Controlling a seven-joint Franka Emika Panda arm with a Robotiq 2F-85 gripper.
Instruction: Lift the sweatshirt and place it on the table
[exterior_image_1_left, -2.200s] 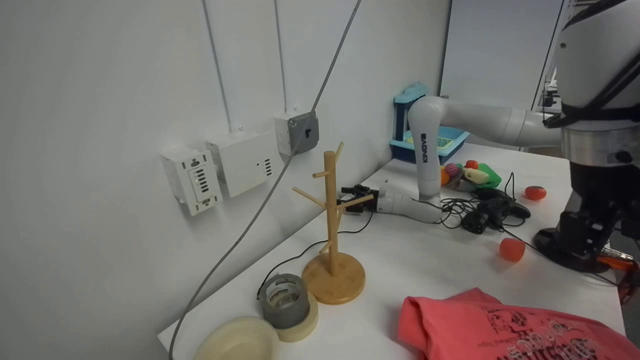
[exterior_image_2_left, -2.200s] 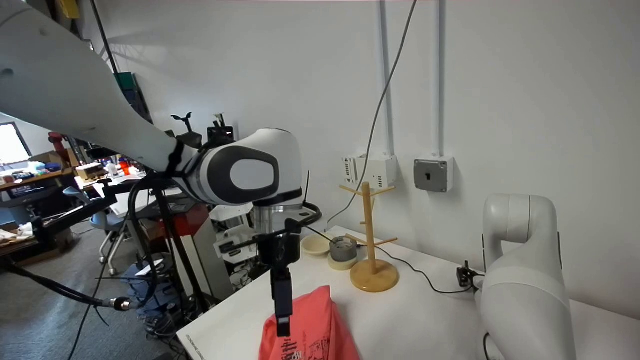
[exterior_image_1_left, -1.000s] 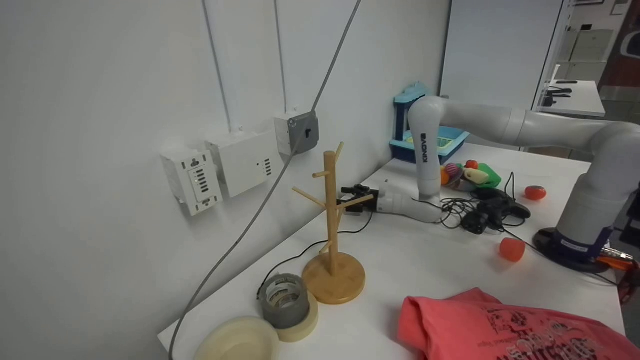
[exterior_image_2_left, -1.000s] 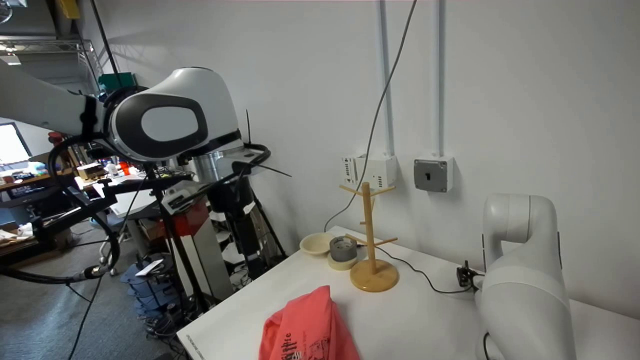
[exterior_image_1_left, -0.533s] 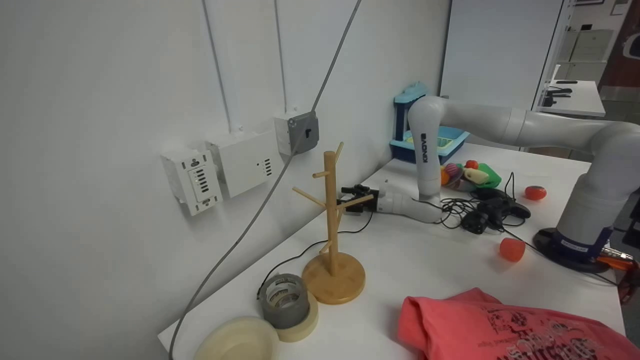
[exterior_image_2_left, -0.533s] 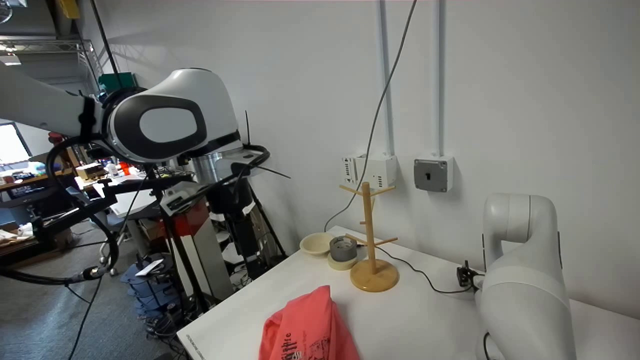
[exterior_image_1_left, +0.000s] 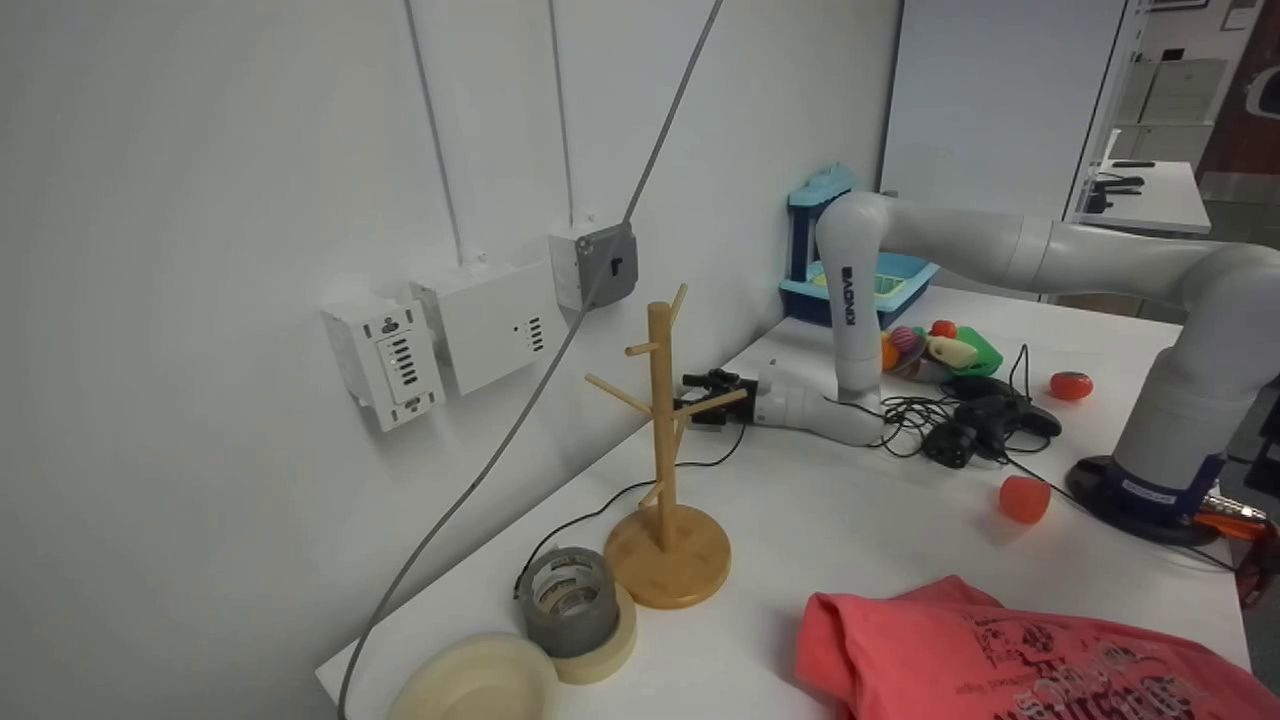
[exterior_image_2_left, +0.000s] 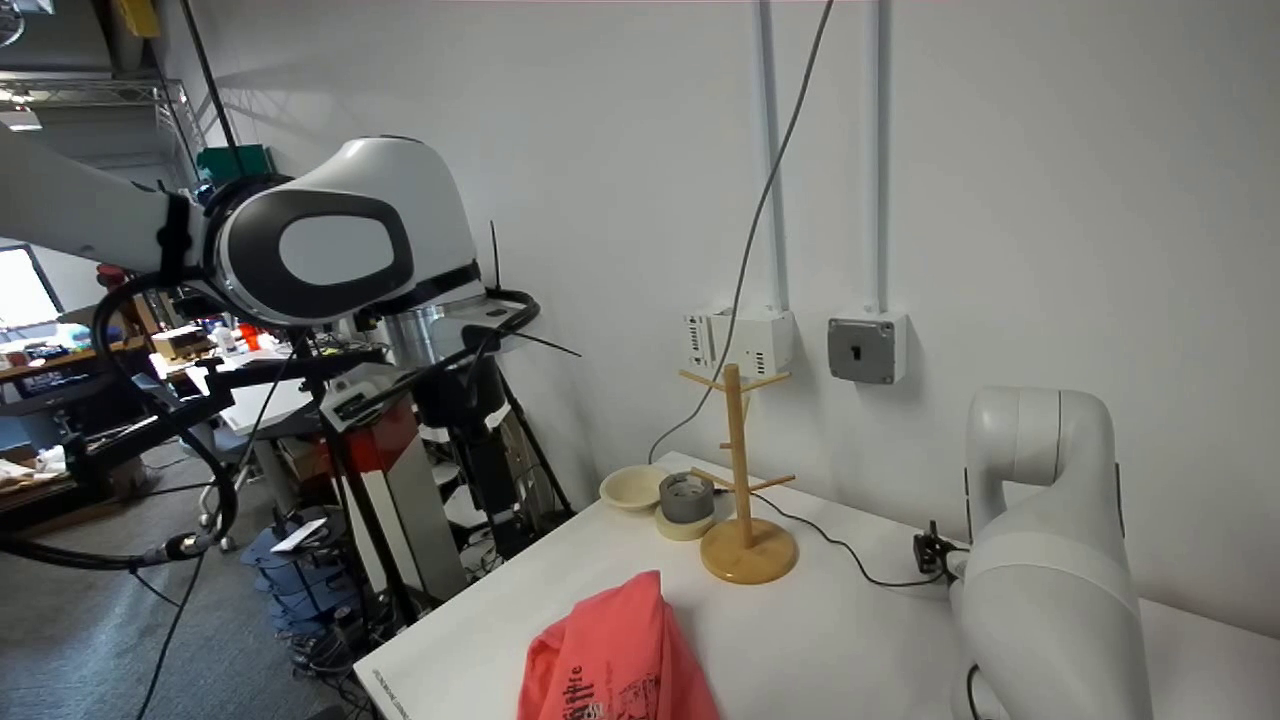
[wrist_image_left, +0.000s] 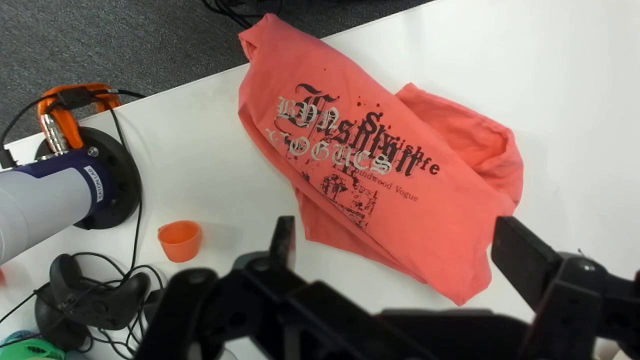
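Observation:
The coral-red sweatshirt (wrist_image_left: 440, 215), with black and white lettering, lies crumpled and partly folded on the white table (exterior_image_2_left: 840, 640). One end of it reaches past the table edge in the wrist view. It also shows in both exterior views (exterior_image_1_left: 1000, 660) (exterior_image_2_left: 610, 660). My gripper (wrist_image_left: 394, 221) is open and empty, its two black fingers wide apart. The sweatshirt shows below and between them, not touched. In an exterior view my gripper (exterior_image_2_left: 505, 520) hangs up and to the left of the sweatshirt, pointing down; its fingers overlap there.
A wooden mug tree (exterior_image_1_left: 664, 430), tape rolls (exterior_image_1_left: 570, 600) and a cream bowl (exterior_image_1_left: 480, 680) stand near the wall. A second, white arm (exterior_image_1_left: 850, 290) rests on the table. An orange cup (wrist_image_left: 180, 241) and black controllers (wrist_image_left: 90, 295) with cables lie beside its base.
Since about two seconds ago my arm has risen and moved a little, leftward in an exterior view. It then holds still. The sweatshirt has not moved.

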